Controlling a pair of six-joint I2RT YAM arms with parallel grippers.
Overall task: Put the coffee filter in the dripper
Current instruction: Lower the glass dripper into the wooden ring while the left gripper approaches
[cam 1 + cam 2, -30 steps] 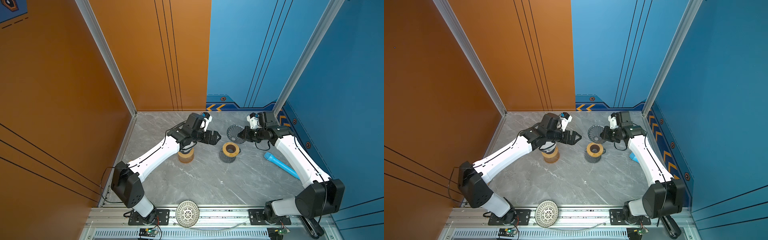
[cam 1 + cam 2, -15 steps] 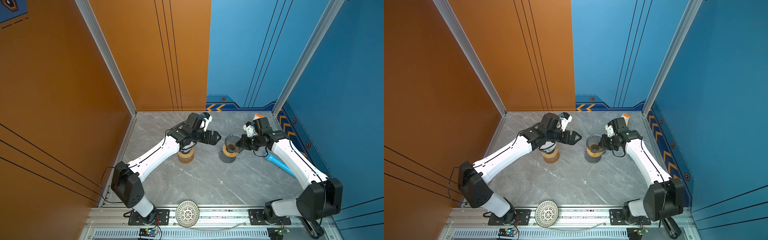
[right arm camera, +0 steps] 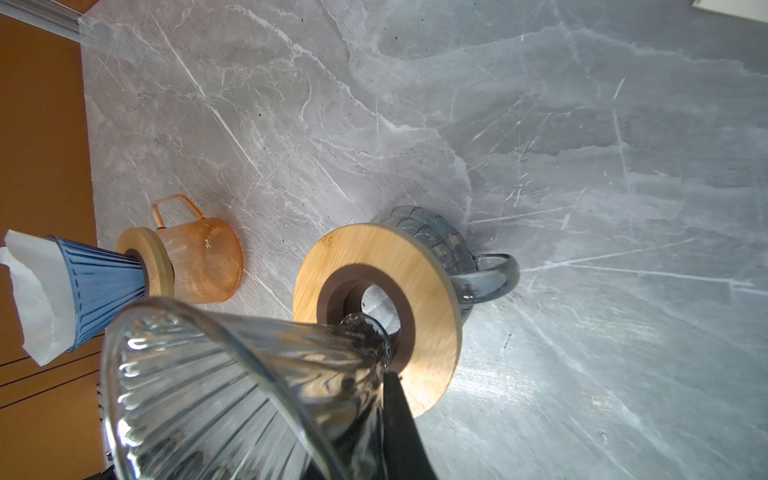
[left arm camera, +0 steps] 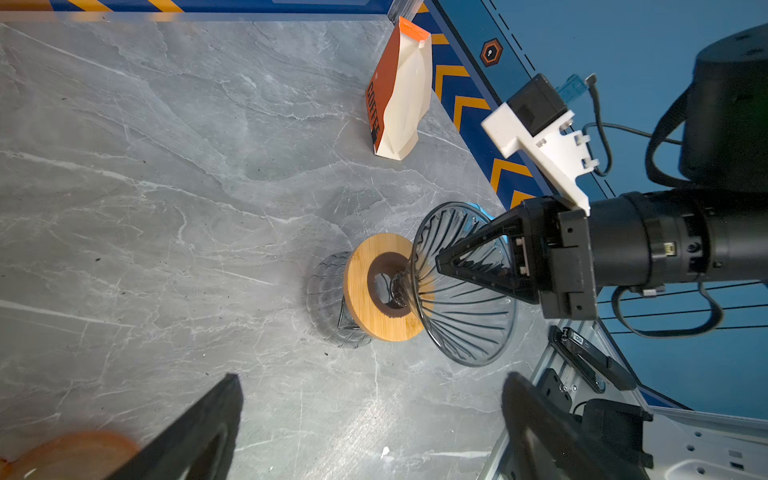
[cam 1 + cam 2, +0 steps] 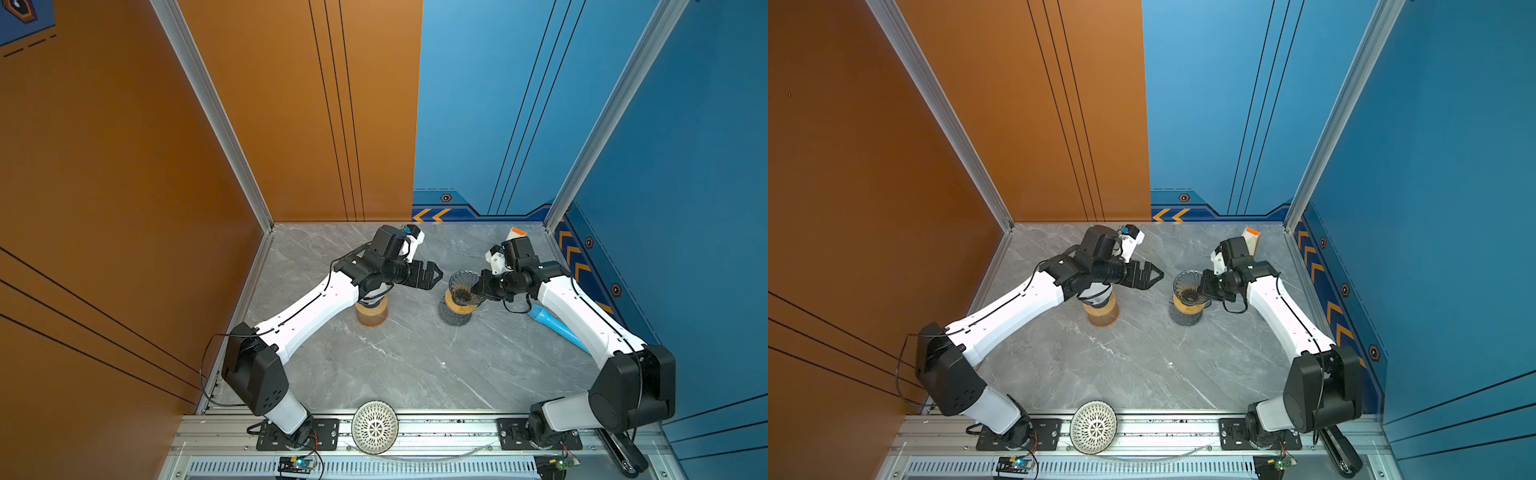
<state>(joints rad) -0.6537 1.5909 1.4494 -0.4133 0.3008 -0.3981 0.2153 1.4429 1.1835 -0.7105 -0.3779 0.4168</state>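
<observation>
Though L arm [image 5: 316,307] hides filter [image 3: 29,291] in top views, R claw [image 4: 446,262] grips glass dripper [image 4: 465,328]; L claw [image 4: 370,376] wide, empty.

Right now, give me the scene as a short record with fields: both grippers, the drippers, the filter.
Right gripper: shut on rim of clear glass dripper
Dripper pose: tilted, narrow end at hole of wooden ring on grey mug
Left gripper: open, holding nothing
Paper filter: in blue dripper on amber mug
Coffee bag: standing near the back wall
</observation>
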